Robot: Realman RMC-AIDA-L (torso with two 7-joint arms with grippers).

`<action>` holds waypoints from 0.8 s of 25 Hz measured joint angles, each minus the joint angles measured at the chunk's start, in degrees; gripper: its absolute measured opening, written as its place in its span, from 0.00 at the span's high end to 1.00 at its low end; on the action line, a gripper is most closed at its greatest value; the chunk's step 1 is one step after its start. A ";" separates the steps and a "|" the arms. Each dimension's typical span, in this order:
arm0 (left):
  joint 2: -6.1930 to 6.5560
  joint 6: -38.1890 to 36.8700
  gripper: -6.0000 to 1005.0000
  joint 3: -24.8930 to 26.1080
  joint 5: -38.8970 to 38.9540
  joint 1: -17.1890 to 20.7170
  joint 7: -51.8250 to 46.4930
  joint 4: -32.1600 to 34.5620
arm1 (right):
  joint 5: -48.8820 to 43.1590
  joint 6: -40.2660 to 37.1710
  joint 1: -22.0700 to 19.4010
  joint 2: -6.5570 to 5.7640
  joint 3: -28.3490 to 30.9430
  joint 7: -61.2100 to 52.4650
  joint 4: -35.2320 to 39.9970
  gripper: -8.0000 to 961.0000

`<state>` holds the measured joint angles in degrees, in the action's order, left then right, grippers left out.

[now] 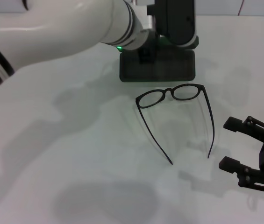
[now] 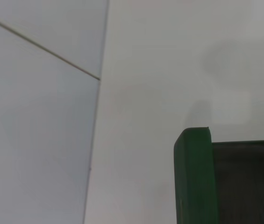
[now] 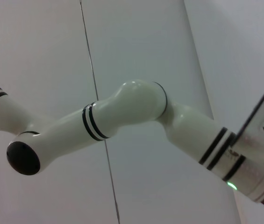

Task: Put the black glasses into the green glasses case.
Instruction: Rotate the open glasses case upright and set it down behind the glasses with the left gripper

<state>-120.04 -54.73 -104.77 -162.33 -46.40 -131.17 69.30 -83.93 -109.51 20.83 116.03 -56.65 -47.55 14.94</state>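
The black glasses [image 1: 174,93] lie on the white table, temple arms unfolded and pointing toward me. The green glasses case [image 1: 157,65] stands just behind them with its dark lining showing. In the left wrist view a green wall of the case [image 2: 195,177] shows beside the dark lining [image 2: 246,182]. My left gripper [image 1: 176,28] is right over the back of the case, and its fingers are hidden. My right gripper [image 1: 232,143] is open and empty, low at the right, a little to the right of the glasses' right temple tip.
My left arm [image 1: 66,32] stretches across the far left of the table to the case; it also shows in the right wrist view [image 3: 122,112]. A wall [image 2: 38,116] stands behind the table.
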 joint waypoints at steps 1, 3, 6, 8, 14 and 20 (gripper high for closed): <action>-0.06 0.26 0.73 -0.23 0.03 -0.31 0.01 -0.86 | 0.00 0.00 0.00 0.00 -0.01 0.00 -0.01 0.17; -0.20 0.38 0.73 -0.64 0.24 -0.70 0.03 -2.31 | 0.01 0.05 0.00 -0.01 0.06 0.00 -0.20 0.17; -0.31 -0.71 0.72 -2.46 0.58 -0.56 -0.20 -2.75 | 0.13 0.27 -0.02 -0.02 0.37 0.00 -0.69 0.17; -0.35 -1.83 0.71 -3.66 0.56 -0.39 -0.38 -2.76 | 0.17 0.42 -0.12 -0.02 0.50 0.00 -0.80 0.17; -0.43 -4.07 0.69 -5.45 0.47 1.68 -1.47 0.11 | 0.19 1.15 0.10 0.04 0.50 0.00 -0.84 0.17; -0.36 -4.64 0.66 -6.48 0.02 2.65 -2.09 1.59 | 0.19 1.20 0.32 0.07 0.48 0.00 -0.89 0.17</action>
<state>-120.40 -59.37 -111.26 -162.30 -43.75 -133.26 70.89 -83.75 -108.31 21.15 116.10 -56.16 -47.55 14.05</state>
